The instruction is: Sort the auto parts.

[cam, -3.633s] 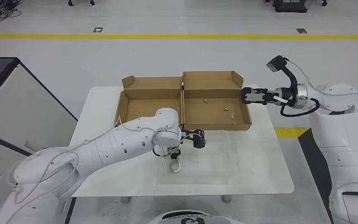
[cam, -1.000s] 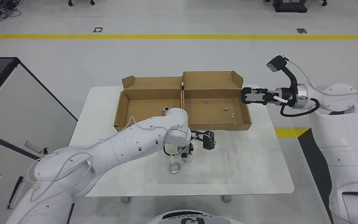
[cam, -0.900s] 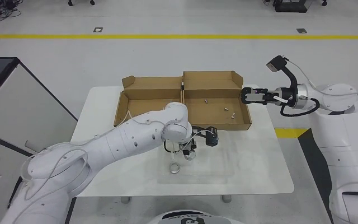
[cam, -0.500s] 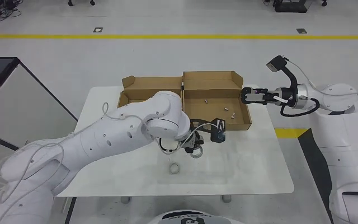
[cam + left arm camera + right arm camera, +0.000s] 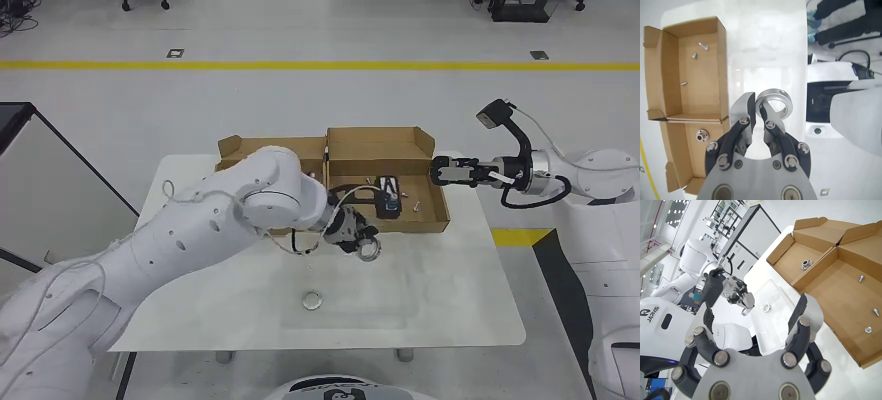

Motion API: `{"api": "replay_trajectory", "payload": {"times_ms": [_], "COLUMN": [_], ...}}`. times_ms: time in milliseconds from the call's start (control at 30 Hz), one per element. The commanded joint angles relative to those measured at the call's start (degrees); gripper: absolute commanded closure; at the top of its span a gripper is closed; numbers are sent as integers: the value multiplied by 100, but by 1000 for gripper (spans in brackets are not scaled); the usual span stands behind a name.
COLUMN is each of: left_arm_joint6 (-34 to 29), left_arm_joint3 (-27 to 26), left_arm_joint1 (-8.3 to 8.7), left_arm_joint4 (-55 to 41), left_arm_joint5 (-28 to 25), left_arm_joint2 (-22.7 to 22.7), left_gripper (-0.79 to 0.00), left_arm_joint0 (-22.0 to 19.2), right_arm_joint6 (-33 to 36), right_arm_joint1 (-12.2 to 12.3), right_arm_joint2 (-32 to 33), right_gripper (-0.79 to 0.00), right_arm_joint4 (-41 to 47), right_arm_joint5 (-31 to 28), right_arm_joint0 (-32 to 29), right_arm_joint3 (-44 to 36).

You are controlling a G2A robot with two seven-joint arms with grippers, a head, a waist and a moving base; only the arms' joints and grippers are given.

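My left gripper (image 5: 758, 106) is shut on the rim of a silver ring collar (image 5: 774, 103) and holds it above the white table. In the top view this ring (image 5: 367, 250) hangs just in front of the right cardboard box (image 5: 380, 135). A second silver ring (image 5: 313, 299) lies on the table nearer the front, also seen as a ring (image 5: 767, 308) in the right wrist view. My right gripper (image 5: 755, 309) stands open and holds nothing at the right box's outer side, where the top view shows it as the right gripper (image 5: 437, 172).
The right box holds three small bolts (image 5: 860, 278). The left box (image 5: 783, 256) holds a flanged hub (image 5: 806, 264). A clear shallow tray (image 5: 776, 289) lies under the loose ring. The left arm (image 5: 250, 200) hangs over the left box.
My left gripper has risen from the front of the table and swung back and right toward the boxes with a ring in it. One ring stayed on the table. The right arm has not moved.
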Motion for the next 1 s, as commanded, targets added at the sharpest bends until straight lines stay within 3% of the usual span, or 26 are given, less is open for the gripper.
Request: {"api": "replay_trajectory", "payload": {"times_ms": [0,167,333,533,700,967], "left_arm_joint6": [383,1168,1524,2466,2763,2763], "left_arm_joint3": [-64,-306,-638,-763,-868,-868], "left_arm_joint1": [106,411,667,837,888,888], "left_arm_joint4": [-49,-281,-366,-1119,-1292,-1292], "left_arm_joint5": [-117,-719,-1163,-1732,-2073,-2073], "left_arm_joint2": [-346,-1322,-2199,-3094,-3404,-3404], "left_gripper": [0,0,0,0,0,0], "left_arm_joint0": [183,773,1361,2105,2415,2415], "right_arm_joint6": [0,0,0,0,0,0], "right_arm_joint1": [0,0,0,0,0,0], "right_arm_joint2": [0,0,0,0,0,0], "right_gripper": [-785,-785,-785,-785,-785,-785], "right_arm_joint4": [1,1,1,1,1,1], "right_arm_joint5": [0,0,0,0,0,0], "right_arm_joint0": [0,0,0,0,0,0], "right_arm_joint3": [0,0,0,0,0,0]}}
